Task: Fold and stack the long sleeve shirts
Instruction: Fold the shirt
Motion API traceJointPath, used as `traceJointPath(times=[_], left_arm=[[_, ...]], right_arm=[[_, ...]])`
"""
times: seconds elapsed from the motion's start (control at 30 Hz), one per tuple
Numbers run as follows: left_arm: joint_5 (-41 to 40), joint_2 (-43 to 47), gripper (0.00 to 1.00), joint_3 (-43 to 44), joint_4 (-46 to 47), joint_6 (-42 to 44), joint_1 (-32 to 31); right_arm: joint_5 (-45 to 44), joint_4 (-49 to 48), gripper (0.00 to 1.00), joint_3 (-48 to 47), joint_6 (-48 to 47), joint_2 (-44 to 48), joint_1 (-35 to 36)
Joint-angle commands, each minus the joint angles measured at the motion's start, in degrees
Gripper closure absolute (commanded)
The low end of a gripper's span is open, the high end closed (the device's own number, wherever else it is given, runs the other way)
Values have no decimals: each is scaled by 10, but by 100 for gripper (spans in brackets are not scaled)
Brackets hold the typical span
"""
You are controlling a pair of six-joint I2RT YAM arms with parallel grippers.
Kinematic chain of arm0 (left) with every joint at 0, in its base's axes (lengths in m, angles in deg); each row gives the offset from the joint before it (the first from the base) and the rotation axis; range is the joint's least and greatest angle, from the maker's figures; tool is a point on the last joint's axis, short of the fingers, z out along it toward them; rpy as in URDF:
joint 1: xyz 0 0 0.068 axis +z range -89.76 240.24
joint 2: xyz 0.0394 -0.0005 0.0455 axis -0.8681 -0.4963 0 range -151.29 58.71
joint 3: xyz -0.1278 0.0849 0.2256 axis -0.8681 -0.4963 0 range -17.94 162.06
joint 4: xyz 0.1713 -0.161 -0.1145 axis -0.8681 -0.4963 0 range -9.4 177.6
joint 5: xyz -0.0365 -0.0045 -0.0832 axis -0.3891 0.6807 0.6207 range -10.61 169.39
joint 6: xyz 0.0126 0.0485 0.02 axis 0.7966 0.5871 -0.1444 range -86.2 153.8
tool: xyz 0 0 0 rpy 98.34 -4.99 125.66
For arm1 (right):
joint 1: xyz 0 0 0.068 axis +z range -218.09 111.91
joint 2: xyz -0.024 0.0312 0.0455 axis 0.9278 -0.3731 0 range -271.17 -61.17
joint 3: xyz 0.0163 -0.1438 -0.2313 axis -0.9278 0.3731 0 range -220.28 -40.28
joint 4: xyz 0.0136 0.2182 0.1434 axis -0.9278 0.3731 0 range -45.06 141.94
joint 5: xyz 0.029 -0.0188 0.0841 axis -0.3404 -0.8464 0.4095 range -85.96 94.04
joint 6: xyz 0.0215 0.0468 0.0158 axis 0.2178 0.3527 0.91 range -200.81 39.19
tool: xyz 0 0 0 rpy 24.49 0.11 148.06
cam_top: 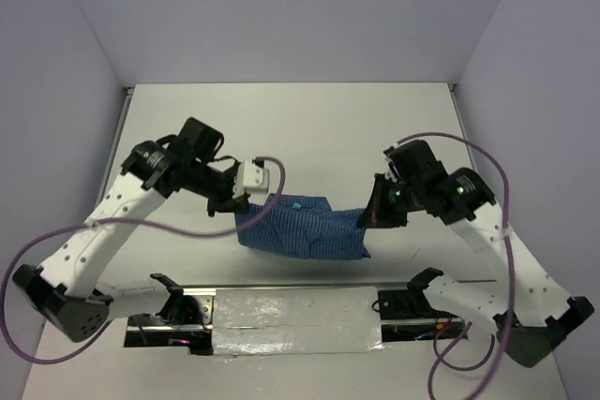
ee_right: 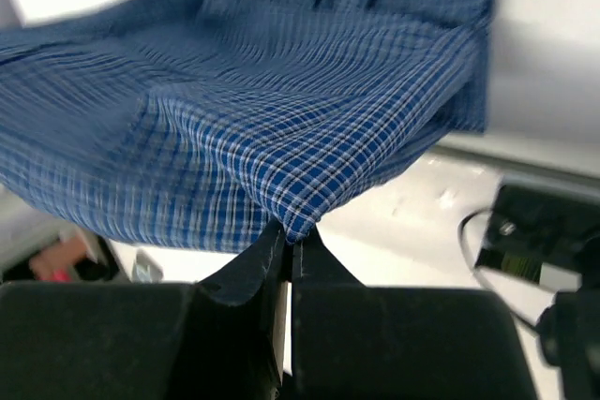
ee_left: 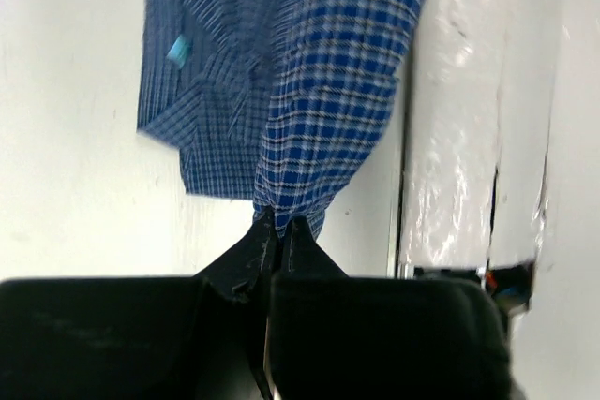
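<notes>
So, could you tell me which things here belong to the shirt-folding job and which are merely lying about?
Part of the job: blue checked shirt; left pincer and right pincer, each shut on an edge of it.
Just lying about: silver taped strip at the near edge of the table.

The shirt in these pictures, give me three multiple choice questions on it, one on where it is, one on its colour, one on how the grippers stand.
1. Where is the shirt?
A. far from both arms
B. between the left gripper and the right gripper
C. draped over one arm
2. What colour is it?
A. plain white
B. red stripes
C. blue check
3. How do the two grippers stand?
A. both open
B. both shut on shirt cloth
C. only the right one shut
Answers: 1 B, the top view shows it spanning between them; 2 C, both wrist views show blue check; 3 B, each wrist view shows fingertips pinching a fold.
</notes>
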State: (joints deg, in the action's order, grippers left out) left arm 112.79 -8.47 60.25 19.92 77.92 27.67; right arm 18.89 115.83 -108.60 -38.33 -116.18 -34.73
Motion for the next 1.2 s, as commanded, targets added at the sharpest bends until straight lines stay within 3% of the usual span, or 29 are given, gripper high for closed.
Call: traceJointPath(times=[0.0,0.27,0.47,0.7,0.77,0.8,0.93,1.13,1.17], left_arm=[[65,-62,100,10,29,-63,90],[32,-189,97,-9,120,-140,145],[6,-276,92,7,170,-198,167],[-35,-348,76,7,238,-234,168],[-38,-365,68,13,259,-256,168],[-39,-384,65,21,262,-261,168],[-70,-425,46,46,265,-287,170],[-129,-460,37,146,244,-311,197],[-135,-463,21,158,241,-309,200]], right_arm=[[0,-49,100,0,-100,-48,-82],[27,-212,100,9,-151,-228,-152],[24,-262,100,-25,-159,-337,-190],[24,-304,99,-52,-153,-454,-197],[12,-317,88,-61,-148,-474,-200],[10,-327,75,-65,-141,-493,-200],[-17,-338,56,-92,-127,-533,-206],[-90,-323,53,-154,-129,-539,-224],[-110,-320,53,-162,-134,-531,-226]])
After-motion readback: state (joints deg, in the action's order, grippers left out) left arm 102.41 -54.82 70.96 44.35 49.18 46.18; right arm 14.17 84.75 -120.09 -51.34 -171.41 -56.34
